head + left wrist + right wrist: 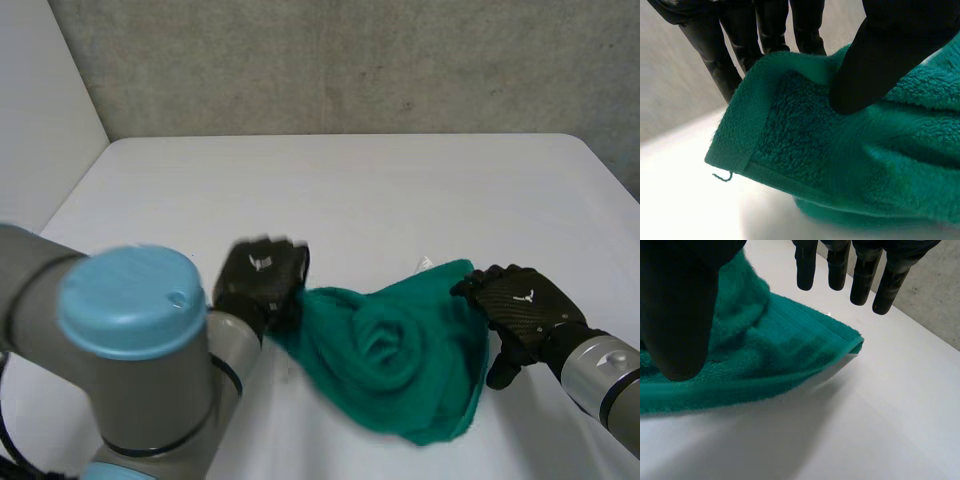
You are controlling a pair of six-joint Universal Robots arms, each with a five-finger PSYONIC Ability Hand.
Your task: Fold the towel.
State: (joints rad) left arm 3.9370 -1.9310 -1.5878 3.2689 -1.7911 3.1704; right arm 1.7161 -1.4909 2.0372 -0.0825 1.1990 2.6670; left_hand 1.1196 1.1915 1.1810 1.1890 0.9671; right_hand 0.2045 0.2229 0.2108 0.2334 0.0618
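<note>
Left robot hand (262, 280) pinches a towel (400, 350) corner; right robot hand (520, 305) is open at the opposite side.
The left thumb presses the hemmed corner against the fingers (740, 45) behind it. The right fingers (840, 270) are straight, above the towel's other corner and not closed on it. The green towel lies bunched on the table (350, 190) between both hands. It looks soft, light and limp, so I think the hemmed corners give the firmest hold.
</note>
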